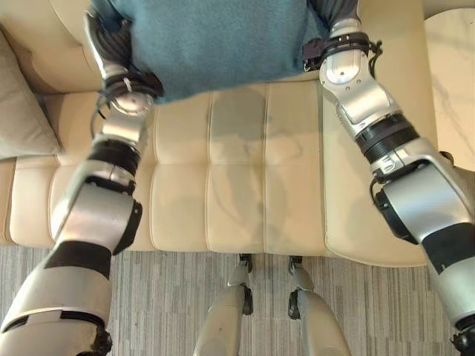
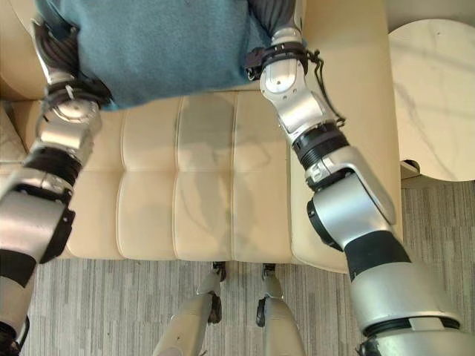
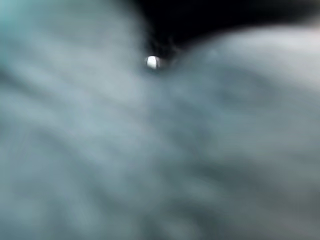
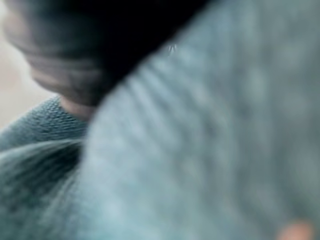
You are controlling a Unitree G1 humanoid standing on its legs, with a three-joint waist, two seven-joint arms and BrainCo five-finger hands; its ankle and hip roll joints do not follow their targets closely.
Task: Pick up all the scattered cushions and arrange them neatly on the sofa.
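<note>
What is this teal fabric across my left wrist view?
Observer: A teal cushion, over the cream sofa.
Operator: Is one hand on it?
Observer: Both are: the left hand is at one side and the right hand at the other.
Operator: Any other cushions around?
Observer: A beige cushion lies on the sofa at the robot's left.
</note>
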